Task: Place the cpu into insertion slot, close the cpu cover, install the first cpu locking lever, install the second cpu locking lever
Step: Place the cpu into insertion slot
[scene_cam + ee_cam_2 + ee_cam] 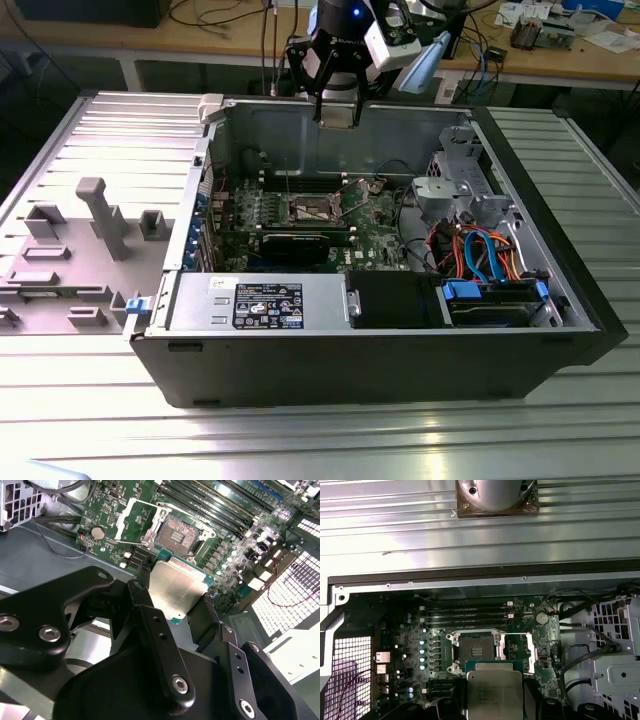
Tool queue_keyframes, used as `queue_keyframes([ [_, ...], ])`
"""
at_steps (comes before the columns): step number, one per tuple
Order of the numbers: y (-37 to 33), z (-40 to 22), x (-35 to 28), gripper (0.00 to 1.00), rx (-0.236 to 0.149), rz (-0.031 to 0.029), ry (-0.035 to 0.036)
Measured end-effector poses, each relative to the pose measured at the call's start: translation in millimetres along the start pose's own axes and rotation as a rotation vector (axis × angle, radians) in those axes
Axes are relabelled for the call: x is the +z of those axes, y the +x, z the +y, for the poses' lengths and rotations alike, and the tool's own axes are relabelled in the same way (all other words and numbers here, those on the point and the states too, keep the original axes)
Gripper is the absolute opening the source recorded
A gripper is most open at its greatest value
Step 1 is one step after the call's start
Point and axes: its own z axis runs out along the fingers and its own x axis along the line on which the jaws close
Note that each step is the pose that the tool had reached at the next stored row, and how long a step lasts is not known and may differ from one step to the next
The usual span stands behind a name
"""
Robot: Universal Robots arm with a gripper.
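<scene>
**Exterior view.** 1 open computer case point(350, 365) lies on the ribbed metal surface point(300, 440). The claw point(338, 112) hangs above the case's far wall. As this view presents it, the claw is at 12 o'clock from the insertion slot point(312, 208) and well apart from it. The slot sits in the green circuit board point(375, 235). A raised metal piece at 3 o'clock of the slot appears to be the cpu cover point(362, 192), standing open.

**Second wrist view.** The claw point(175, 597) is closed on the cpu point(175, 587). Its black fingers point(145, 605) bear on 2 opposite edges, and the silver top faces the camera. The slot point(177, 532) is bare with its contacts exposed. The cover point(135, 517) is swung back, between the slot and a coin cell point(97, 531). Memory slots point(215, 502) run along the slot's other side.

**First wrist view.** The cpu point(494, 692) is gripped in the claw point(494, 702), near the slot point(476, 650) but not over it. The cover point(519, 650) lies open beside the slot.

**Risks, as judged.**
1. The grip is on edges only, so a jolt could shift or drop the chip onto the board.
2. A chip lowered skewed or wrongly turned would not seat and could bend the exposed contacts.
3. The fingers flank the chip closely and could strike the socket rim or the open cover on descent.
4. The locking levers are too thin to place with confidence, and 1 lying across the socket would block seating.
</scene>
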Motion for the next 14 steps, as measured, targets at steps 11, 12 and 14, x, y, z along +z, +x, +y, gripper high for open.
queue_keyframes([
  [11,0.3,-0.3,0.1,0.54,0.000,-0.0002,-0.0004],
  [12,0.7,-0.3,0.0,0.54,0.000,-0.0001,-0.0001],
  [14,1.3,-0.4,0.0,0.54,0.004,-0.0002,-0.0001],
])
